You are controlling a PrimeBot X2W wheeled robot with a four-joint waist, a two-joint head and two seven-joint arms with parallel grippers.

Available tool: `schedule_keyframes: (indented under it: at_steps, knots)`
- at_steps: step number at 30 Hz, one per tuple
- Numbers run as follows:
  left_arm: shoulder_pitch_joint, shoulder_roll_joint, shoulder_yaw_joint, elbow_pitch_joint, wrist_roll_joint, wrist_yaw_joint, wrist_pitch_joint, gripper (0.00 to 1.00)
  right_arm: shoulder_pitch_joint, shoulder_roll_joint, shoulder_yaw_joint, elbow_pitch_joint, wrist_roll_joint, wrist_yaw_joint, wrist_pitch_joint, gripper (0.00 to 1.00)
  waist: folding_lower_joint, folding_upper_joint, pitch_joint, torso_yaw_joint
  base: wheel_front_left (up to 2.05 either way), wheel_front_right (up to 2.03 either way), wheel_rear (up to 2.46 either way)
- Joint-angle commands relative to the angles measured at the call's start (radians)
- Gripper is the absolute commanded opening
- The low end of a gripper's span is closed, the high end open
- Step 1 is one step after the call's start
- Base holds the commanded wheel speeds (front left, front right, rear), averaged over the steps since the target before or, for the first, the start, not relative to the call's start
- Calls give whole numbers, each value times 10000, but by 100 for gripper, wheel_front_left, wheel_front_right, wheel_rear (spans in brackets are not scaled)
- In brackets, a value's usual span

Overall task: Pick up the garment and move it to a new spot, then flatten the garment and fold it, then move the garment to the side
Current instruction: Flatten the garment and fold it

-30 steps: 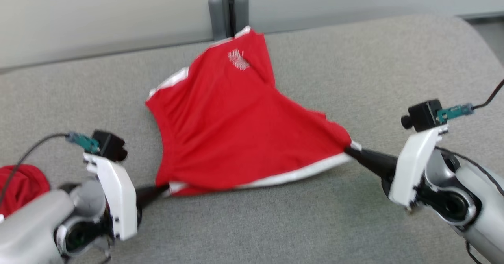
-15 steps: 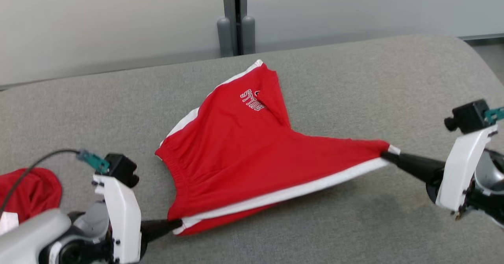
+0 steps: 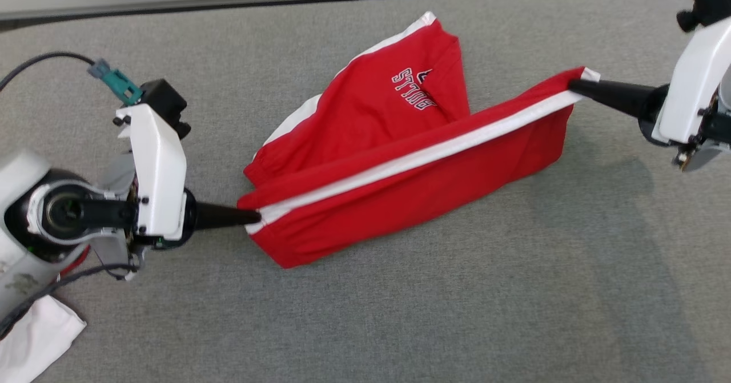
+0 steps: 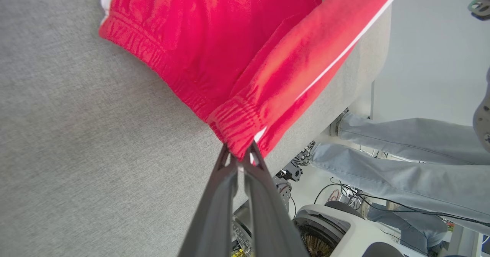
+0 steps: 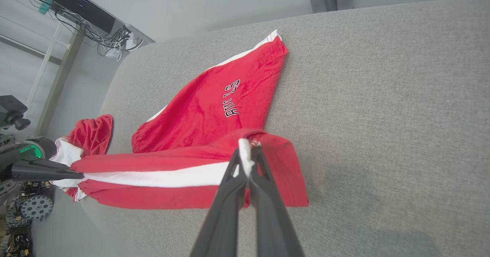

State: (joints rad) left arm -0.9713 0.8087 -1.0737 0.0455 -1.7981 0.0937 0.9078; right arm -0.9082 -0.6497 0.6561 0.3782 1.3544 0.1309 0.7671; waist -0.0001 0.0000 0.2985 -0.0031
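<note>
- Your left hand (image 3: 257, 218) is clamped tight on the shorts (image 3: 400, 200), fingers together on the waistband corner right where the white stripe (image 3: 422, 154) begins.
- In the left wrist view, the two dark fingers pinch the gathered elastic of the waistband (image 4: 164, 69), and a sliver of white shows between the tips.
- Your right hand (image 3: 573, 84) is pinched shut on the other end of that stripe, at the leg hem, with a tab of white cloth poking out past the fingertips.
- The shorts are bright red and sit mid-surface, nearer the far edge, strung out between your two hands.
- The stripe runs as a straight, taut line from the left hand up to the right hand, lifted clear of the grey surface (image 3: 457, 303).
- Below that line, a red panel hangs down like a curtain, and its lower edge meets the surface.
- Behind the line, the other leg lies flat on the surface and points away from you, with a white stripe down its left side.
- That leg carries white lettering with a dark outline (image 3: 414, 89); it reads BULLS and is upside down from the head view.
- The flat leg looks smooth, and soft creases show near the waistband.
- In the right wrist view, a second red cloth (image 5: 92, 134) lies bunched near the surface's end, beyond your left hand.
- A white cloth (image 3: 34, 337) shows under your left arm.
- In the left wrist view, a person's legs in jeans (image 4: 402, 165) stand past the surface edge.
</note>
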Motion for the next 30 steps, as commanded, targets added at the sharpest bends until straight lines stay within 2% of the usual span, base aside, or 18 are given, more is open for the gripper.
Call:
schedule_keyframes:
  at_steps: [1, 6, 15, 23, 24, 25, 26, 27, 30]
  knots:
    - [-309, -75, 92, 194, -17, 66, 138, 0, -369, 131, -104, 267, -81, -3, 186, 0, 1, 0, 569, 448, 0, 0, 0]
    - [-1214, -594, 349, 918, -68, 143, 483, 0, -1692, 763, -423, 1549, -434, -3, 667, 0, 1, 0, 1227, 908, 0, 0, 0]
    - [-2312, -1495, 704, 1995, -79, -17, 634, 0, -3737, 1738, -978, 3599, -1177, -3, 898, 0, 1, 0, 2150, 1593, 0, 0, 0]
    - [-2770, -2188, 834, 2881, -27, -210, 571, 0, -4947, 2212, -1069, 4975, -2101, -3, 822, 0, 1, 0, 2730, 1957, 0, 0, 0]
    - [-2805, -2231, 843, 3002, 8, -252, 536, 0, -5028, 2277, -1083, 5054, -2173, -3, 733, 12, 1, 0, 2759, 1966, 0, 0, 0]
    - [-2836, -2285, 844, 3096, 24, -299, 523, 26, -5088, 2352, -1096, 5078, -2212, -3, 662, 23, 1, 0, 2776, 1969, 0, 0, 0]
    - [-2847, -2345, 840, 3168, 25, -345, 508, 78, -5133, 2406, -1118, 5051, -2257, -3, 533, 84, 1, 0, 2778, 1969, 0, 0, 0]
    - [-2854, -2376, 859, 3267, 61, -385, 466, 100, -5134, 2430, -1130, 5012, -2320, -3, 362, 100, 1, 0, 2760, 1964, 0, 0, 0]
    - [-2850, -2351, 834, 3562, 247, -505, 329, 100, -4919, 2472, -1088, 4790, -2416, -3, -92, 100, 1, 0, 2591, 1916, 0, 0, 0]
